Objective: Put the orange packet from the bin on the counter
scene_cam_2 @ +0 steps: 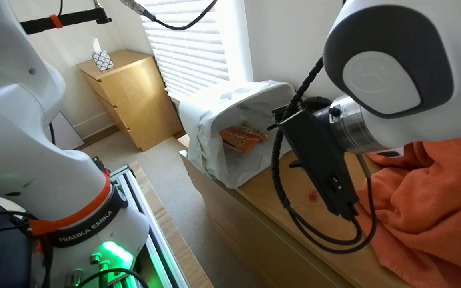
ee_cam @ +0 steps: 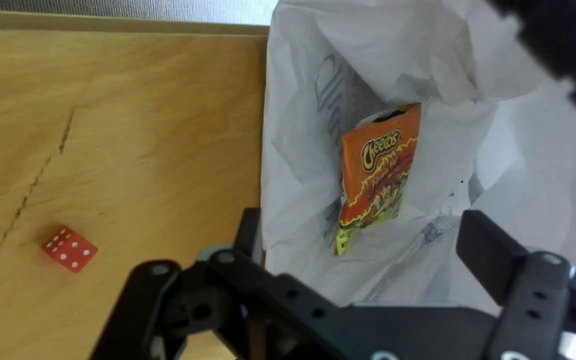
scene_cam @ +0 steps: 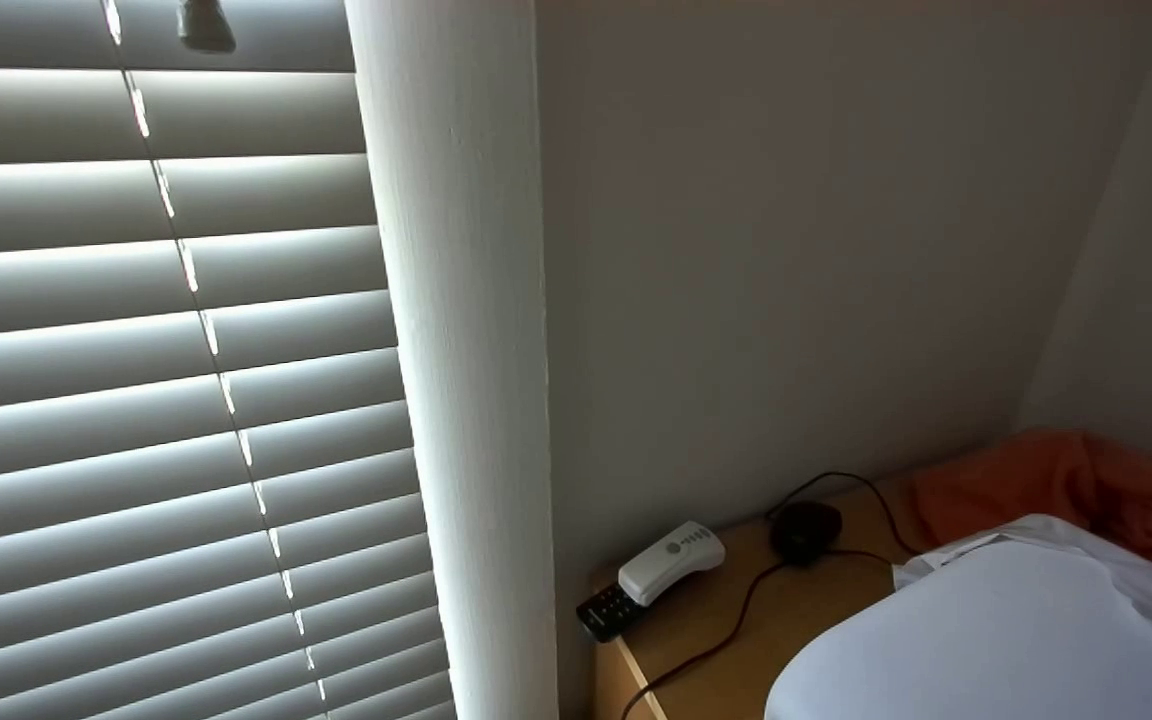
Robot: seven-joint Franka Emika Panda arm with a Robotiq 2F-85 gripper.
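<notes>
The orange Cheetos packet (ee_cam: 380, 165) lies inside a white bin lined with a white bag (ee_cam: 293, 165). In an exterior view the bin (scene_cam_2: 210, 108) lies tipped on its side on the wooden counter (scene_cam_2: 262, 190), its mouth toward my gripper, with the packet (scene_cam_2: 240, 138) inside. An exterior view shows only the bin's white back (scene_cam: 976, 640). My gripper (ee_cam: 368, 242) is open and empty, its fingers wide apart. The packet lies ahead of the fingers, apart from them. In an exterior view the gripper (scene_cam_2: 284, 144) is at the bin's mouth, its fingers partly hidden by cable and body.
A red die (ee_cam: 70, 248) lies on the counter beside the bin. An orange cloth (scene_cam_2: 434, 216) is heaped on the counter. A white remote (scene_cam: 671, 562), a black remote (scene_cam: 606, 612) and a black corded device (scene_cam: 805, 532) stand behind the bin. The wall is close behind.
</notes>
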